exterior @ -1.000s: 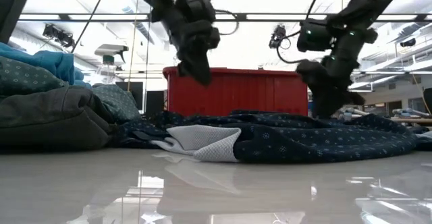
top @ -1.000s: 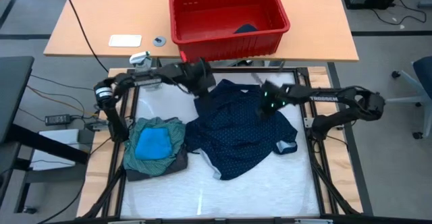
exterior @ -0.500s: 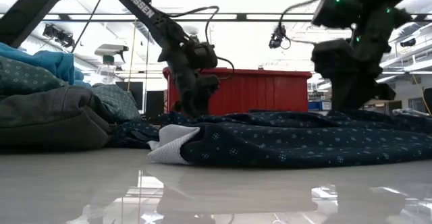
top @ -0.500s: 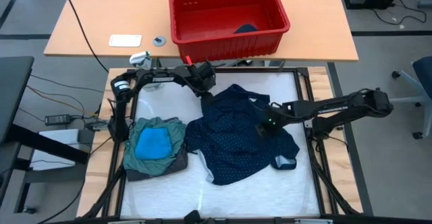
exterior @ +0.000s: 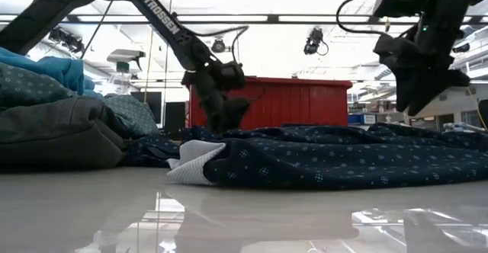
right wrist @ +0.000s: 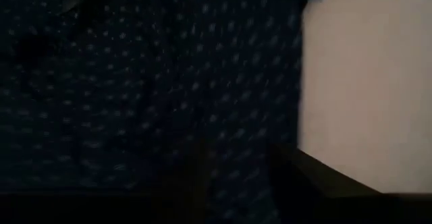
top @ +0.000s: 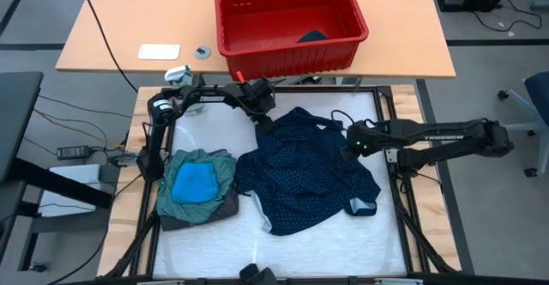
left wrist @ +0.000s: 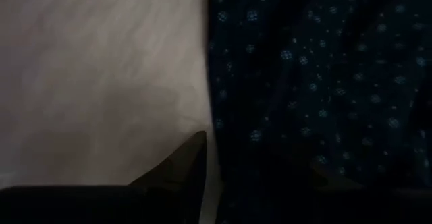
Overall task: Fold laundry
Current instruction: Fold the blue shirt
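The left gripper (top: 262, 122) is closing on the navy dotted piece (top: 304, 169) at its bin-side edge; the right gripper (top: 350, 145) hovers over its opposite side, jaw state unclear.

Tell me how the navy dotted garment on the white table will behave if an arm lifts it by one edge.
The navy dotted garment lies rumpled with creases and a turned-up whitish lining, so it is probably floppy and would drape and trail rather than hold shape. It looks thin, so likely light. Spread on the smooth white table, it may slide and bunch when pushed.
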You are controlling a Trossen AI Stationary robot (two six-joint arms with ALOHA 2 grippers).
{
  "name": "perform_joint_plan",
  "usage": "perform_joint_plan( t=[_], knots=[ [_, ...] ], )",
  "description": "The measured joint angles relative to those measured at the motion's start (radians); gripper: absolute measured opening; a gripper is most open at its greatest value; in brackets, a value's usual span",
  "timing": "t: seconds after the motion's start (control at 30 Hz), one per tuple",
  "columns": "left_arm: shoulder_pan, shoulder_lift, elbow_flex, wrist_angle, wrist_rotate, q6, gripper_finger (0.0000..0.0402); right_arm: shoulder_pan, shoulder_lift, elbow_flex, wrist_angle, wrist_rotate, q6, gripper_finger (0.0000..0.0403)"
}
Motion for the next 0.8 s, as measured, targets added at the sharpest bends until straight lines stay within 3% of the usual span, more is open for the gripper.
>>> perform_joint_plan(
  t=[0.13,0.23,0.3,0.4,0.5,0.67,0.8],
  knots=[
    [0.005,0.000,0.000,-0.011,-0.006,0.011,0.0086,-0.054,0.037,0.000,-0.005,0.102,-0.146,0.0156],
    [0.008,0.001,0.000,-0.039,0.023,0.015,0.0025,-0.123,0.099,-0.002,0.000,0.105,-0.177,0.0156],
    [0.002,0.001,-0.001,-0.064,0.074,0.022,0.0010,-0.163,0.142,-0.017,0.037,0.080,-0.236,0.0157],
    [-0.012,0.001,-0.001,-0.083,0.076,0.011,0.0031,-0.227,0.206,-0.040,0.120,-0.014,-0.301,0.0164],
    [-0.013,-0.001,0.000,-0.097,0.080,-0.024,0.0081,-0.271,0.268,-0.058,0.164,-0.095,-0.309,0.0175],
    [-0.014,0.004,0.001,-0.098,0.085,-0.016,0.0159,-0.316,0.369,-0.083,0.274,-0.116,-0.381,0.0193],
    [-0.029,0.018,0.005,-0.118,0.073,0.012,0.0138,-0.347,0.440,-0.075,0.303,-0.144,-0.358,0.0181]
  ],
)
